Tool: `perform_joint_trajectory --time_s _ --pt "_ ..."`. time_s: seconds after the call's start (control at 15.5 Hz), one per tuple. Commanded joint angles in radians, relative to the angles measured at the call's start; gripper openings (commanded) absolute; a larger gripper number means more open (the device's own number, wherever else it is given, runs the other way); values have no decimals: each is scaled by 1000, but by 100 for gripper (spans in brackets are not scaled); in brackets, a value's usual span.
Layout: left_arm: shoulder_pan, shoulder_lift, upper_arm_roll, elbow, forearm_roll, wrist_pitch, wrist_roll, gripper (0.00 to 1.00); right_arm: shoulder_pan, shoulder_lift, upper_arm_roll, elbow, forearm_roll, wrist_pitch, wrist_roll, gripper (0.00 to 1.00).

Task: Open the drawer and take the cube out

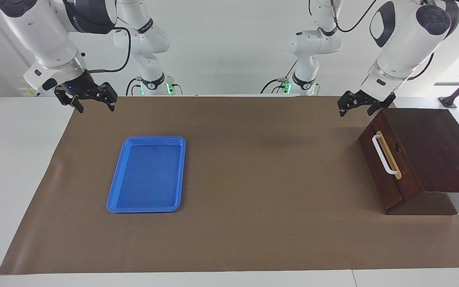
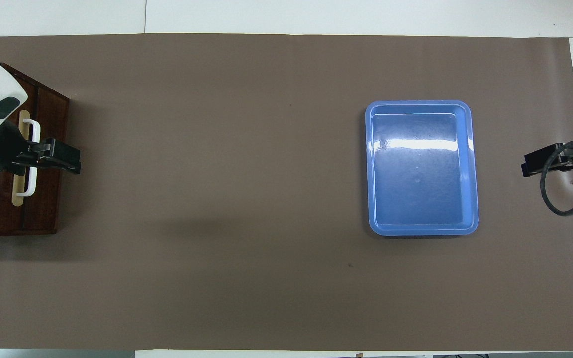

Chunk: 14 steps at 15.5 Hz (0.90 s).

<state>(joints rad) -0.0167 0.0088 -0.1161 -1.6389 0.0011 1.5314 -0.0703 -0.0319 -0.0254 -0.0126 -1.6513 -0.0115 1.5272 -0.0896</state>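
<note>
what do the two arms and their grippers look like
Both arms are glossy white, rounded segments with dark grey oval patches and joint caps, and black cables looping along them. Each ends in a black two-finger gripper: left gripper, right gripper. The right wrist has a silver ring and small blue light; green lights glow at both bases.

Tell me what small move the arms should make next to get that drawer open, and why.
Probably bring the left hand down toward the white bar handle on the drawer. The drawer looks fully shut, with no cube in sight, and that hand hangs open in the air near the drawer's top edge, touching nothing. The right hand waits open at the blue tray's end.
</note>
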Motion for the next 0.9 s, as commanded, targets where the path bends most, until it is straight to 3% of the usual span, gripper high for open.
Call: perform_joint_trajectory --time_s 0.0,0.19,0.45,0.84 --pt "6 -7 1 -3 -16 9 17 100 -14 -18 10 -12 -10 -13 10 100" --pt "-2 -9 -1 -9 -4 38 18 100 -16 -16 5 -13 -8 -12 11 100" --pt "-14 -13 -8 -85 85 182 17 100 -16 -19 3 -15 -10 -12 2 100" --pt "-39 95 -11 -219 383 508 17 100 -14 -19 3 -15 -10 -10 -10 100"
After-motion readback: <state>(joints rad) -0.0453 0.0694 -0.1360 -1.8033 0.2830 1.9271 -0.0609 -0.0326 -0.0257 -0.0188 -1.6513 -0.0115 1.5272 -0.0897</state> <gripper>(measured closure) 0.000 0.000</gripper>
